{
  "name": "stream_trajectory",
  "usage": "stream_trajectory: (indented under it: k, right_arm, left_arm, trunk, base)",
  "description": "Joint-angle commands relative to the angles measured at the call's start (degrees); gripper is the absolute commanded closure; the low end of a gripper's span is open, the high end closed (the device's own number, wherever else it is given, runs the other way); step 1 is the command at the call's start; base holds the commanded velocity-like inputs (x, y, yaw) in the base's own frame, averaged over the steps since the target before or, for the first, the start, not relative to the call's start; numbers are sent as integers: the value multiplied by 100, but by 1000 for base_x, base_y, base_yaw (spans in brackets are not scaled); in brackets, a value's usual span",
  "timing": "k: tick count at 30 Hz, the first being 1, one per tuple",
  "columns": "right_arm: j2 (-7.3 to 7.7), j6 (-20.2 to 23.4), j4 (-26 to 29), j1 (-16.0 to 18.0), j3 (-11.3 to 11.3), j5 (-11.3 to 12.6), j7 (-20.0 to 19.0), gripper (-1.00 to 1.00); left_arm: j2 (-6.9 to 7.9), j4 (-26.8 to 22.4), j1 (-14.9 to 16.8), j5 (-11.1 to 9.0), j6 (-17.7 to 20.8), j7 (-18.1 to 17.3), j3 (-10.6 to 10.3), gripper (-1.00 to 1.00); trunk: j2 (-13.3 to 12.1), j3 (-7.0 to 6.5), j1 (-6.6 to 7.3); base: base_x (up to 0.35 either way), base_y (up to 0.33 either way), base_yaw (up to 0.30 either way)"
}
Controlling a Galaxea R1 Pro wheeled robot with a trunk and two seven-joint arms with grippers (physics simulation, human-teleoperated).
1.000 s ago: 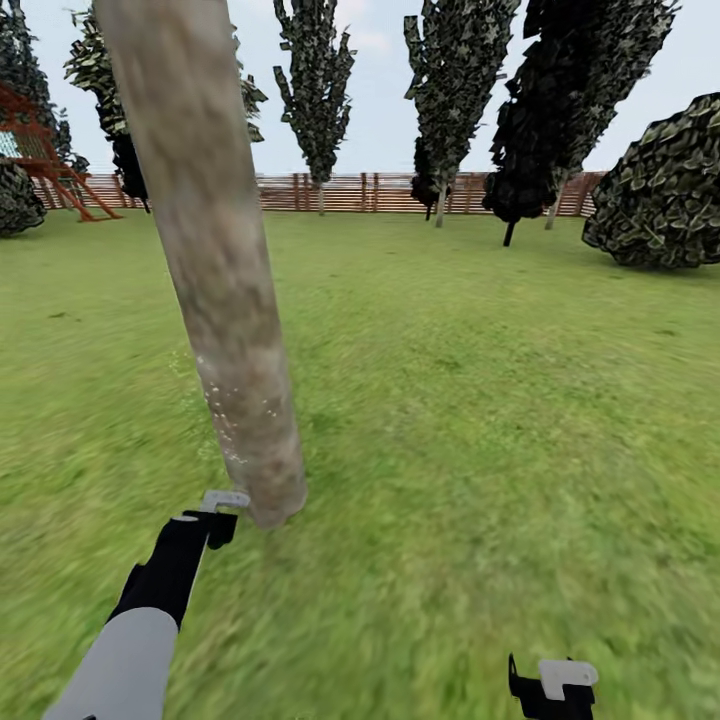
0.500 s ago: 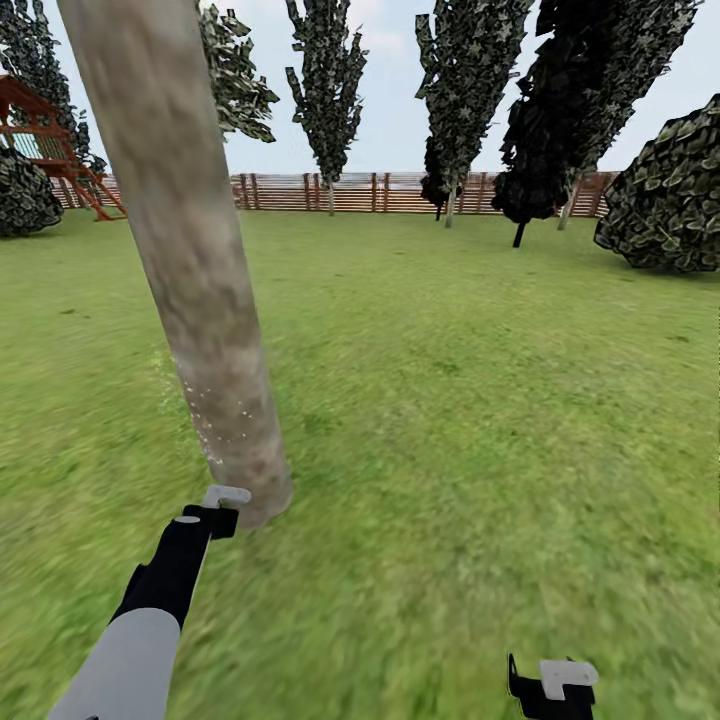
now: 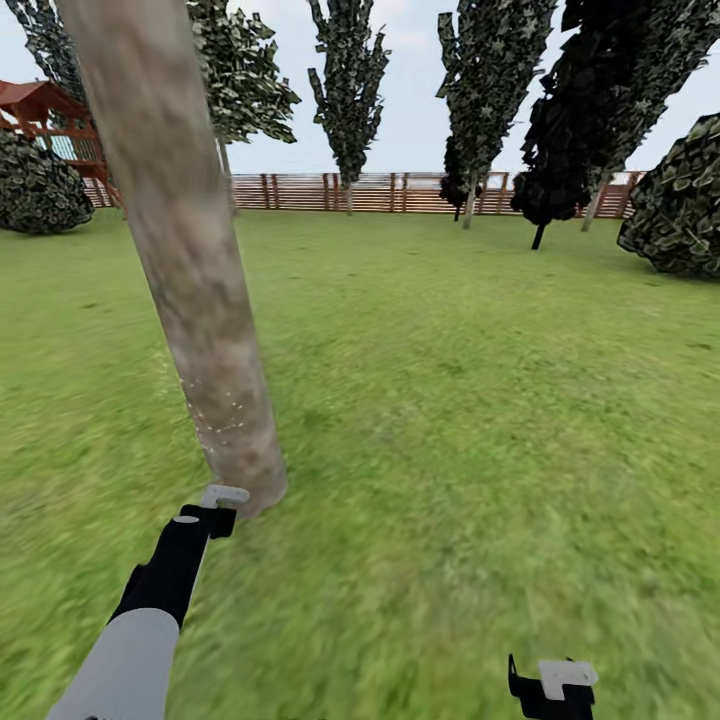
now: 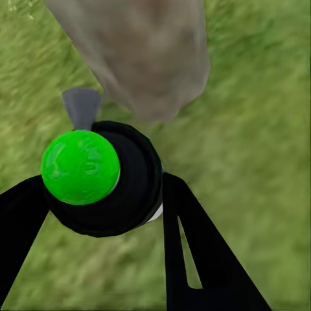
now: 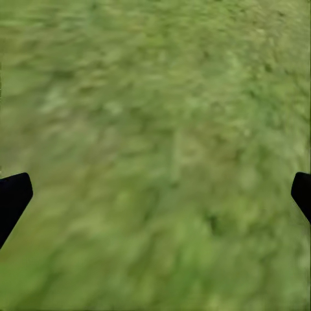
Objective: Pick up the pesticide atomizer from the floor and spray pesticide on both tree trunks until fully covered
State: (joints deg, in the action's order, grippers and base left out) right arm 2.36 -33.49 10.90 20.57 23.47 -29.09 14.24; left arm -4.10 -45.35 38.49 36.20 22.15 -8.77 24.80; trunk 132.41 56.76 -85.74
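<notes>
The sprayer (image 4: 97,178), black with a green cap, sits clamped between the left gripper's (image 4: 103,194) fingers, lower left of the frame, nozzle toward the trunk (image 3: 195,270), where whitish specks (image 3: 225,415) cling low down. The right gripper (image 5: 155,194) is spread wide, empty, over grass (image 3: 480,420).

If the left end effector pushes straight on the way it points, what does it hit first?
Most likely the base of the tree trunk, just past the atomizer that the left end effector holds; depth is unclear.
</notes>
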Motion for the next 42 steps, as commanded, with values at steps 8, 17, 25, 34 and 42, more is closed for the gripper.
stream_trajectory:
  k: [8, 17, 25, 34, 42]
  right_arm:
    - [-1, 0, 0, 0, 0, 0, 0, -100]
    - [0, 0, -1, 0, 0, -3, 0, -100]
    - [0, 0, 0, 0, 0, 0, 0, -100]
    - [1, 0, 0, 0, 0, 0, 0, -100]
    - [1, 0, 0, 0, 0, 0, 7, -100]
  left_arm:
    - [-3, -1, 0, -8, -5, -2, 339, 100]
    - [-7, 0, 0, -10, -9, -2, 342, 100]
    - [-27, 7, 0, -30, -9, -2, 340, 100]
    - [-72, -6, 42, 3, 21, -8, 172, 100]
    - [18, -55, 370, 0, 619, -169, 61, 100]
  trunk:
    - [0, 0, 0]
    - [0, 0, 0]
    - [0, 0, 0]
    - [0, 0, 0]
    - [0, 0, 0]
  base:
    - [125, -252, 278]
    - [119, -246, 128]
    - [69, -254, 216]
    - [100, -81, 278]
    - [0, 0, 47]
